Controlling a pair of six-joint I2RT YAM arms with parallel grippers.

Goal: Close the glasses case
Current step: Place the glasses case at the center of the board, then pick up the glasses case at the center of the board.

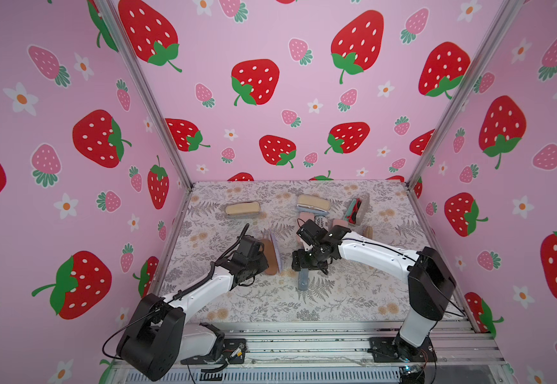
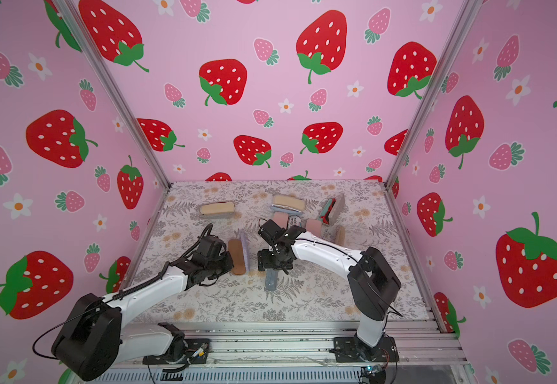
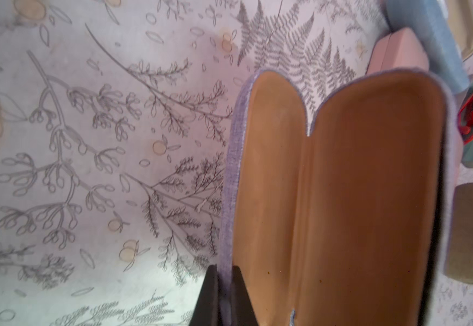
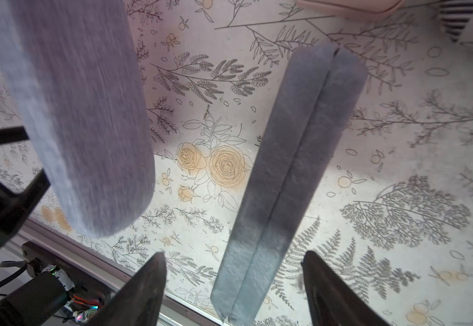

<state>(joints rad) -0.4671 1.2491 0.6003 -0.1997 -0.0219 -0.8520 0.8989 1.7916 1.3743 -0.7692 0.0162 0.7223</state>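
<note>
Two halves of the lavender glasses case (image 1: 272,254) stand spread apart near the middle of the table (image 1: 270,299), its tan lining bare and nothing lying inside it in the left wrist view (image 3: 342,197). The left pincer (image 3: 224,299) is clamped together on the fabric rim of one half, the thin wall pinched between its dark fingers (image 3: 208,296). Just beside it, toward the table's front edge, a closed grey-blue case (image 4: 286,180) lies flat, its seam facing up. The right pincer (image 4: 232,285) hangs over this case with its jaws spread wide on either side, touching nothing as far as the wrist view shows. Toward the table's far edge, an open grey case with tan lining (image 1: 242,209) sits alone on the left, and a tan and blue-grey case (image 1: 313,203) lies to its right. Near the far right corner a teal case (image 1: 357,209) stands open with something red and black inside it. Pink cases (image 1: 305,221) lie partly hidden behind the right arm.
</note>
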